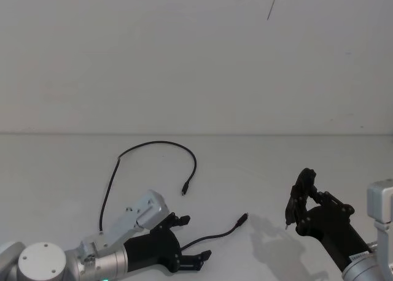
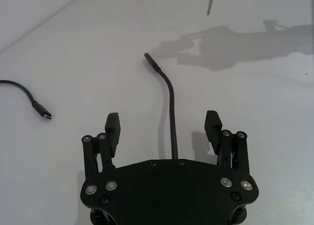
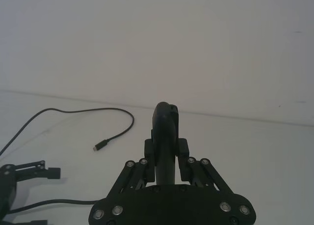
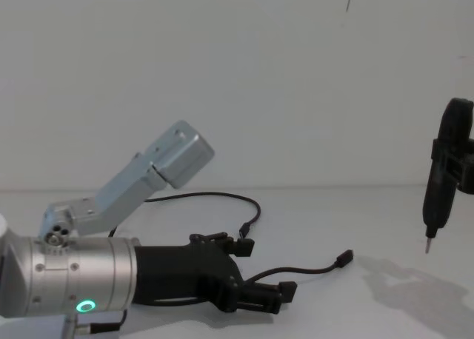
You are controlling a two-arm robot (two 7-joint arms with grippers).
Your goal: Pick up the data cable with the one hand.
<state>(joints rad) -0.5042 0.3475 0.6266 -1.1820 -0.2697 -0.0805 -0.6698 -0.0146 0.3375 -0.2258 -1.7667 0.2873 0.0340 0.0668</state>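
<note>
Where the white table (image 1: 295, 158) meets a plain white wall (image 1: 184, 60), a straight edge runs across the scene. The table is flat and bare apart from the cable (image 1: 155, 143), which sprawls over its left half. The cable arcs toward the wall, then curls back so the far plug (image 1: 183, 191) lies near the table's middle. The near plug (image 1: 244, 218) lies closer to the robot, pointing right.

The left gripper (image 1: 193, 237) sits low at the near edge, spread wide, with the cable's near stretch running out between its fingers and apart from both. The right gripper (image 3: 166, 147) hangs above the table's right side, well apart from the cable. It is clamped on a slim black tool (image 4: 443, 178) whose metal tip points down. Open table lies between the grippers and along the wall.
</note>
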